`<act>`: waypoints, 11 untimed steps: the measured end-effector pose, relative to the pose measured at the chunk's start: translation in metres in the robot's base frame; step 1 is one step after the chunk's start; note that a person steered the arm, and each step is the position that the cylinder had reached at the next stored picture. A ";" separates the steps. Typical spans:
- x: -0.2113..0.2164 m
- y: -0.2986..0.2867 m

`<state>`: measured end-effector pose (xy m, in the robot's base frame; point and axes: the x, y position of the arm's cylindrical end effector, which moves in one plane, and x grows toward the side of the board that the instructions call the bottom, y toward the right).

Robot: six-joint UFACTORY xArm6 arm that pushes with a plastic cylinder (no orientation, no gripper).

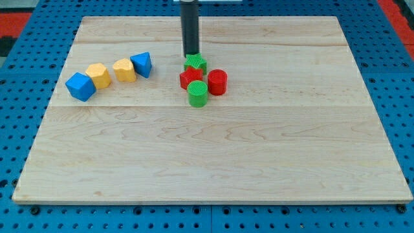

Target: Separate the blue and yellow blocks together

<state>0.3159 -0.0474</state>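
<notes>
A row of blocks lies at the view's left: a blue cube [80,86], a yellow block [99,75], a second yellow block [124,70] and a blue triangular block [141,64], each touching or nearly touching its neighbour. The dark rod comes down from the view's top centre. My tip [191,55] rests just above a green star-shaped block [195,64], well to the right of the blue triangular block.
A cluster sits at the centre top: the green star-shaped block, a red star-shaped block [189,78], a red cylinder [217,82] and a green cylinder [198,93]. The wooden board [213,162] lies on a blue pegboard.
</notes>
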 end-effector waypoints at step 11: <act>0.092 -0.101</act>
